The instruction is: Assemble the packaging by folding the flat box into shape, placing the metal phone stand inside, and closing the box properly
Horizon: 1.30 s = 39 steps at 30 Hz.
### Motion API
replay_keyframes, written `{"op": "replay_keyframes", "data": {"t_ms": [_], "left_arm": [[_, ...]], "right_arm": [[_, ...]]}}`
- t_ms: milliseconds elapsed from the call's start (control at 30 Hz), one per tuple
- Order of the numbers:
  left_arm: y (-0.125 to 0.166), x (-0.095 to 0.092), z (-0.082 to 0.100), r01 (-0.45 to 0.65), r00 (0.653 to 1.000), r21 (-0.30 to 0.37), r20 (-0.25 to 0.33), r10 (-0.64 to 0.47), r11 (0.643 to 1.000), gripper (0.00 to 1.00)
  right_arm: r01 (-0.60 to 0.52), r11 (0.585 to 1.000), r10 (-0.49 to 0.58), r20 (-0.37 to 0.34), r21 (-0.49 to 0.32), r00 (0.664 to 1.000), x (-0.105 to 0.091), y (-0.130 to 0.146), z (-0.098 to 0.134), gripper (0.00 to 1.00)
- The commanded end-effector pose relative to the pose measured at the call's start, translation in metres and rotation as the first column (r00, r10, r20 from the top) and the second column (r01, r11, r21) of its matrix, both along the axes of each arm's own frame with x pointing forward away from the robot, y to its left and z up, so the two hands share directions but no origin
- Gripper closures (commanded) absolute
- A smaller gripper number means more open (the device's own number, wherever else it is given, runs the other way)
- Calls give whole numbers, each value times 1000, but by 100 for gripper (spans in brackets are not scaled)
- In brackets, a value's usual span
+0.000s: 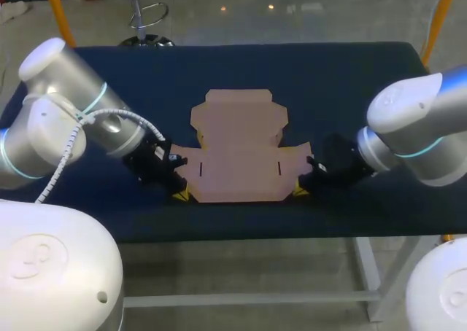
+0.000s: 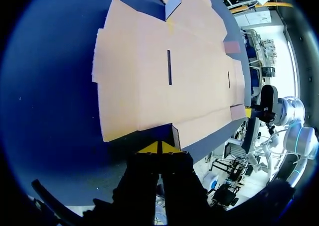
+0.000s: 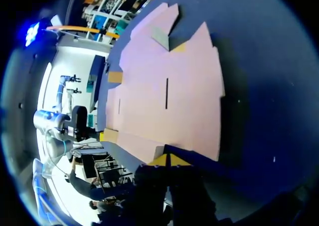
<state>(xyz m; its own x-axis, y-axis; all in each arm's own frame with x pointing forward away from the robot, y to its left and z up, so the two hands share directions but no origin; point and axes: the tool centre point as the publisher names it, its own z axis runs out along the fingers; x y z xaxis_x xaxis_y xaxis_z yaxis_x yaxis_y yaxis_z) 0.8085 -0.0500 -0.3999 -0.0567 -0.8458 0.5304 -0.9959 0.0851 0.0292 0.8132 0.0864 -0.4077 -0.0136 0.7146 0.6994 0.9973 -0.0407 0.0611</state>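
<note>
The flat cardboard box [image 1: 237, 145] lies unfolded in the middle of the dark blue table, its slits and flaps showing in both wrist views [image 2: 164, 71] [image 3: 169, 96]. My left gripper [image 1: 181, 195] sits low at the box's front left corner. Its yellow tips [image 2: 159, 147] are shut together against a notch in the cardboard's near edge. At the front right corner my right gripper [image 1: 299, 191] mirrors it, with tips [image 3: 168, 160] shut and touching the cardboard's edge. Neither gripper has anything between its fingers. No metal phone stand is in view.
The blue-covered table [image 1: 328, 76] stretches well beyond the box at the back and on both sides. Its front edge [image 1: 241, 232] runs a little in front of both grippers.
</note>
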Motion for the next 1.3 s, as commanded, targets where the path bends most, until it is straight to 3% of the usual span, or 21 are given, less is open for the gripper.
{"op": "replay_keyframes", "data": {"t_ms": [33,467,1300], "left_arm": [[-4,-1,4,10,1000,8,11,-10,1000,100],[-13,5,9,45,999,14,18,-45,999,100],[-44,-2,9,109,993,38,31,-110,993,100]], "right_arm": [[0,1000,0,4,-15,1000,0,6,1,100],[-7,1000,7,4,-27,1000,3,14,1,100],[-40,997,41,18,-70,999,1,26,3,100]]}}
